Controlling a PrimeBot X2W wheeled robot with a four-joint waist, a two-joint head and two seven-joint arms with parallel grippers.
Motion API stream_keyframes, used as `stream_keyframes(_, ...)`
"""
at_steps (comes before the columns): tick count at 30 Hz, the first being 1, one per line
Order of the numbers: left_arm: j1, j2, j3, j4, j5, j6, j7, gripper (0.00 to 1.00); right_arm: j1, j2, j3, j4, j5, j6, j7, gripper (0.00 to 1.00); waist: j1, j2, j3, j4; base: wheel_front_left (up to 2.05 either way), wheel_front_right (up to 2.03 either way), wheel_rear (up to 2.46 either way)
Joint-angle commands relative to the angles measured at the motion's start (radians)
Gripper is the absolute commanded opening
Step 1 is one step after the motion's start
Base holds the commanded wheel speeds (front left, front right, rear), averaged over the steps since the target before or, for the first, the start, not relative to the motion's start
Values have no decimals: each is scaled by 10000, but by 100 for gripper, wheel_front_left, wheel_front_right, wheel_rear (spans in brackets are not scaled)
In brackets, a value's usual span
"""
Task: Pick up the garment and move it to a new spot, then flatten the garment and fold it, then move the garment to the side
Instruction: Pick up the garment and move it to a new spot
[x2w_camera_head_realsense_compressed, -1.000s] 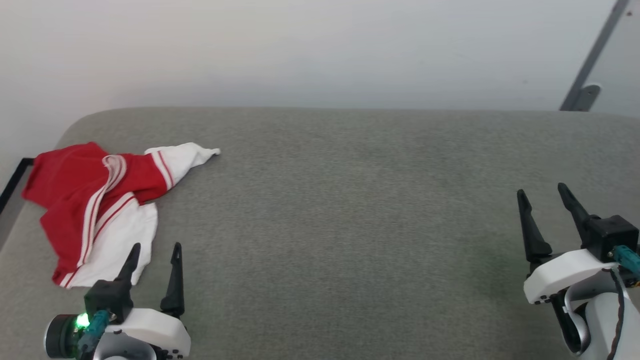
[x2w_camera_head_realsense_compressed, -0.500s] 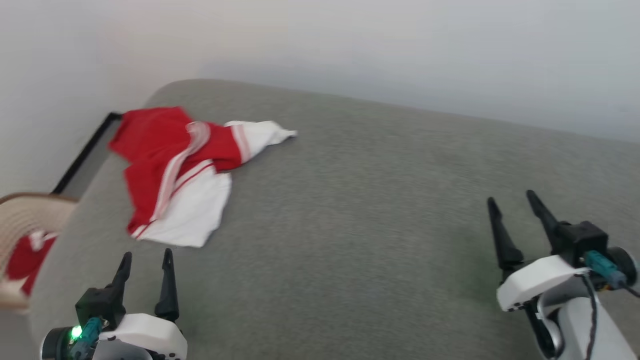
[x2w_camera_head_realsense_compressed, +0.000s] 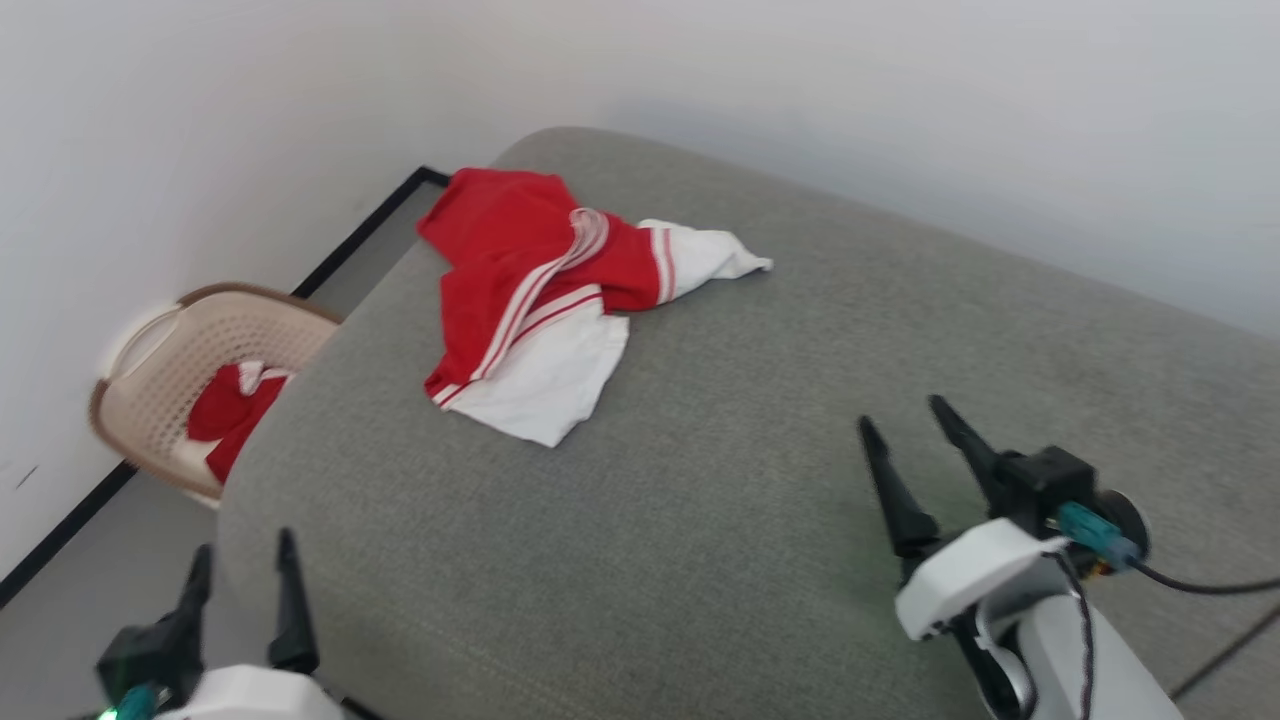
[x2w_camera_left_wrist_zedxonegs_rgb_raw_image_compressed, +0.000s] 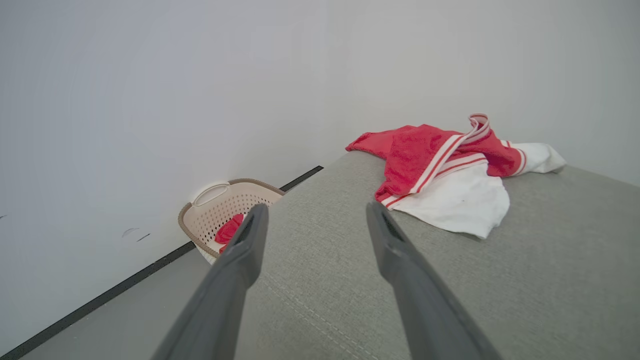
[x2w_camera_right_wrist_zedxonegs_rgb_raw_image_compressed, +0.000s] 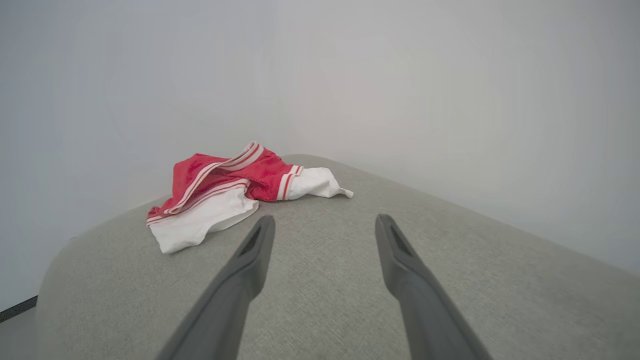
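Grey woven upholstery covers the bench (x2w_camera_head_realsense_compressed: 700, 480), which stands against a plain white wall (x2w_camera_head_realsense_compressed: 800, 80).

From the head view, the garment (x2w_camera_head_realsense_compressed: 530, 290) lies in a loose heap near the bench's far left corner, its red part reaching the left edge. The left gripper (x2w_camera_head_realsense_compressed: 245, 542) hangs off the near left corner, jaws spread and empty. The right gripper (x2w_camera_head_realsense_compressed: 898, 410) hovers over the near right part of the bench, jaws likewise spread, holding nothing. Both are well apart from the cloth. A beige basket (x2w_camera_head_realsense_compressed: 160, 350) sits on the floor beside the bench's left edge, with some red cloth (x2w_camera_head_realsense_compressed: 225, 420) in it.

The left wrist view looks along its wide-set fingers, across the left edge, at the heap: red fabric bunched on top, a striped band standing up in a ridge, a white panel spread flat toward the camera.

The right wrist view shows the same heap from the other side, a white end twisted to a point.

Judging by this, no step is done yet: the garment is crumpled and ungrasped, so picking up, moving, flattening, folding and setting aside all remain.
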Motion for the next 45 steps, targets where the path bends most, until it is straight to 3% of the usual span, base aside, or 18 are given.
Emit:
stream_keyframes(1,165,-70,99,-183,-111,84,-58,100,-209,-28,207,89,132,1,-52,100,0,0,151,144,0,0,0)
stream_keyframes(12,611,-97,103,-610,-633,257,-58,100,-657,36,1046,460,748,1,-52,100,0,0,362,212,0,0,0)
stream_keyframes(18,-338,38,-872,-242,-221,-311,-58,100,-330,-64,626,251,761,1,-52,100,0,0,505,38,0,0,0)
stream_keyframes(24,-2585,1009,-1878,580,-375,-503,-58,100,-623,-276,566,-18,527,1,-52,100,0,0,1639,-1155,0,0,0)
stream_keyframes(30,-5338,3067,-4221,2611,-2152,-481,389,100,-994,-340,560,-179,453,1,-52,100,0,0,2778,-2313,0,0,0)
stream_keyframes(38,-7750,5248,-6409,4640,-5376,-478,2860,100,-1526,-88,665,-634,489,1,-52,100,0,0,3913,-3672,0,0,0)
stream_keyframes(45,-8402,6498,-7587,5247,-7596,-479,5084,100,-2026,89,839,-1430,984,1,-50,100,0,0,4577,-4625,0,0,0)
